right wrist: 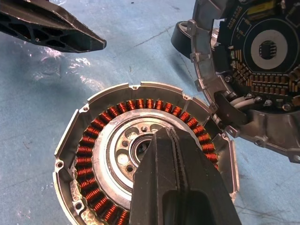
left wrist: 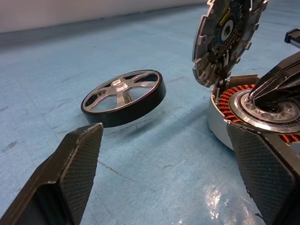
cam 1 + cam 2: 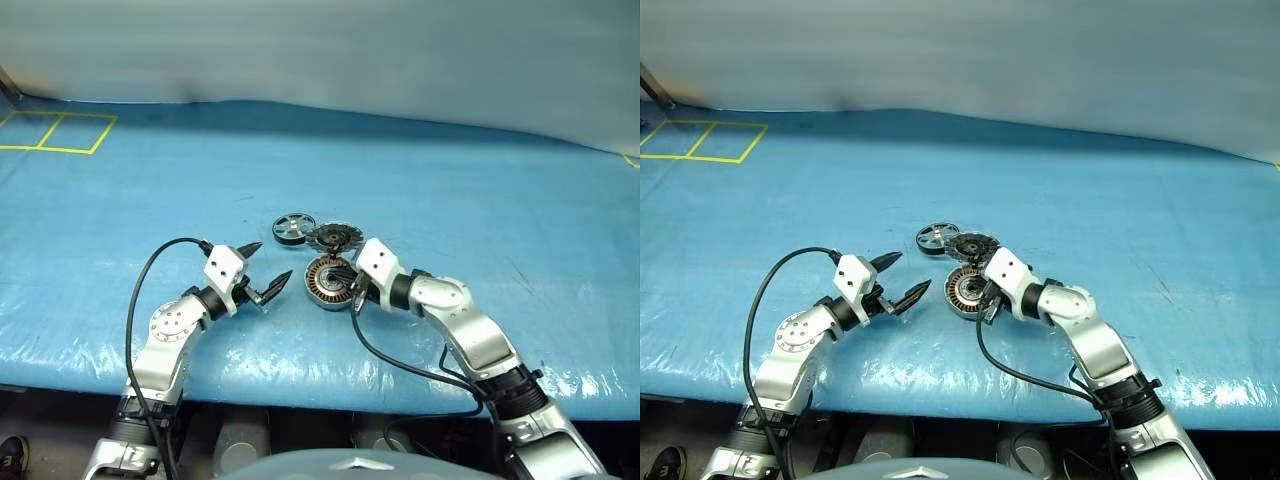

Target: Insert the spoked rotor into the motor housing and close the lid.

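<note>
Where overhead hides it, right gripper point(image 1: 161, 136) pressed together over motor housing point(image 1: 93, 136) hub, left gripper point(image 3: 268, 268) agape

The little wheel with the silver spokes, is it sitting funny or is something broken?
Nothing looks broken. The spoked rotor lies tilted on the blue table, not yet inside the motor housing. The lid stands open, tilted up from the housing's rim. The shut right pincer rests over the housing's silver centre.

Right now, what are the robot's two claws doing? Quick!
Left gripper: jaws open, holding nothing.
Right gripper: jaws shut, empty, over the motor housing.
</note>
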Controlling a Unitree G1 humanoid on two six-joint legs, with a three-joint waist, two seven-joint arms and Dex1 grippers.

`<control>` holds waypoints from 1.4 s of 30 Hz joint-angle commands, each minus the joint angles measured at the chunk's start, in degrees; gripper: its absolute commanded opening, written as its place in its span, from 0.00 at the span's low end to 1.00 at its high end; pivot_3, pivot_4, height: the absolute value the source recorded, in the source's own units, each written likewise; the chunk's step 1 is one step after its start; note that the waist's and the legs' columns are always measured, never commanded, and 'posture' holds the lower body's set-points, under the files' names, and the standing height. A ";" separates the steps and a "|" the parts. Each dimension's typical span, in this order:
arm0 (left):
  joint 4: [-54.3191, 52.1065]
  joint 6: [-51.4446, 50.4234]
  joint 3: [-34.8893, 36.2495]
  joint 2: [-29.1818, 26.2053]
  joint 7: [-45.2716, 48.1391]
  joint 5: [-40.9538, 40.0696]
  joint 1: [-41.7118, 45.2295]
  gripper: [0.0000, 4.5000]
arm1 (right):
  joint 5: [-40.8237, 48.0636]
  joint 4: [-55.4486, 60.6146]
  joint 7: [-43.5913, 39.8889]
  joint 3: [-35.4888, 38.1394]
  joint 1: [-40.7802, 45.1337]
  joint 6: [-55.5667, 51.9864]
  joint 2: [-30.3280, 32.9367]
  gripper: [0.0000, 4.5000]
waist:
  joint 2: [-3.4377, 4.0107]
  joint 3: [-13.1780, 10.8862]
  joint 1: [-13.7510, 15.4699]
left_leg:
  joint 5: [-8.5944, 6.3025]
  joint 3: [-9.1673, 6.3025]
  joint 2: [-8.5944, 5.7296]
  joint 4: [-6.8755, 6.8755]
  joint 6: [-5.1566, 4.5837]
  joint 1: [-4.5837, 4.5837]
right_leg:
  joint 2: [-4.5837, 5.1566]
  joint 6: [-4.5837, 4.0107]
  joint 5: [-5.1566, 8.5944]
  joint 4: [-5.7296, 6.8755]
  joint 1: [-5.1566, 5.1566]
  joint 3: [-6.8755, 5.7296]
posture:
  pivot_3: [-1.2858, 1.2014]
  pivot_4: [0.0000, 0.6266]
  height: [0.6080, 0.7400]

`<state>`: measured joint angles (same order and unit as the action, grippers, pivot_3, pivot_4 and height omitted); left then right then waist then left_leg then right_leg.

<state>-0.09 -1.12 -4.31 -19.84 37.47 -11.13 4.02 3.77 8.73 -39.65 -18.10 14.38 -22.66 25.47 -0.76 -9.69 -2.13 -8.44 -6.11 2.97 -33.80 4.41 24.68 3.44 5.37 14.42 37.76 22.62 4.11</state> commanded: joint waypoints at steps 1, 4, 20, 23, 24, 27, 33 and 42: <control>-1.29 0.49 0.06 0.03 -0.22 0.18 0.12 1.00 | -3.03 -0.24 0.32 -1.74 -0.71 -0.53 1.29 0.00 | 0.00 0.00 0.00 | 0.00 0.00 0.00 -0.01 0.00 0.00 | 0.00 0.00 0.00 0.00 -0.01 0.00 | 0.52 0.24 1.00; -1.27 0.59 0.13 0.02 -0.28 0.17 0.14 1.00 | -1.40 0.43 0.16 -0.60 -1.04 -0.91 0.29 0.00 | -0.01 0.01 0.02 | 0.00 -0.01 0.00 -0.01 0.00 0.00 | 0.00 0.00 0.00 -0.01 -0.01 0.00 | 0.52 0.24 1.00; 10.81 -1.70 3.66 -11.84 12.85 -2.26 20.93 0.86 | 14.44 11.25 -2.81 9.53 -9.08 -2.65 -1.62 0.00 | -0.07 -0.07 0.57 | 0.00 -0.07 -0.01 -0.02 0.00 0.16 | -0.01 0.00 0.00 0.01 0.10 -0.07 | 0.52 0.24 1.00; 20.26 -3.41 -0.89 -12.93 20.18 0.74 29.81 0.65 | 14.72 12.04 -2.10 10.04 -10.36 -2.39 -1.31 0.00 | -0.07 -0.07 0.34 | 0.00 -0.04 -0.02 -0.01 -0.01 0.22 | 0.01 0.01 -0.01 -0.05 0.11 -0.04 | 0.52 0.24 1.00; 22.84 -3.88 -1.78 -12.93 22.05 1.15 31.98 0.65 | 14.70 12.15 -1.84 10.09 -10.54 -2.34 -1.35 0.00 | -0.07 -0.07 0.25 | 0.00 -0.05 -0.02 0.00 -0.01 0.22 | 0.00 0.02 -0.01 -0.05 0.11 -0.05 | 0.52 0.24 1.00; 31.59 -8.52 -2.91 -11.48 29.29 -0.52 39.01 0.65 | 14.39 12.44 -0.92 10.13 -11.10 -2.08 -1.74 0.00 | -0.11 -0.10 -0.25 | 0.01 -0.07 -0.01 0.08 -0.02 0.25 | -0.02 0.02 0.00 -0.03 0.18 -0.07 | 0.52 0.24 1.00; 51.23 -7.36 -9.46 -8.72 35.06 8.14 52.30 0.65 | 14.22 14.54 2.04 10.84 -14.51 -0.98 -3.16 0.00 | -0.16 -0.14 -0.47 | 0.00 -0.18 0.00 0.08 -0.04 0.49 | -0.10 0.07 0.03 -0.01 0.35 -0.11 | 0.52 0.24 1.00; 64.88 -0.95 -11.94 -3.42 32.81 15.84 57.42 0.65 | 13.72 15.93 4.88 11.00 -17.99 0.49 -4.05 0.00 | -0.18 -0.16 -0.46 | -0.02 -0.22 -0.01 0.04 -0.06 0.56 | -0.10 0.14 0.06 0.03 0.39 -0.12 | 0.52 0.24 1.00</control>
<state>63.83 -3.92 -16.29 -23.69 70.89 3.71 59.86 17.10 22.08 -35.15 -8.00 -3.62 -23.77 21.78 -0.95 -9.85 -2.59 -8.46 -6.33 2.96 -33.77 4.35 25.25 3.34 5.51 14.48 37.79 23.01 3.99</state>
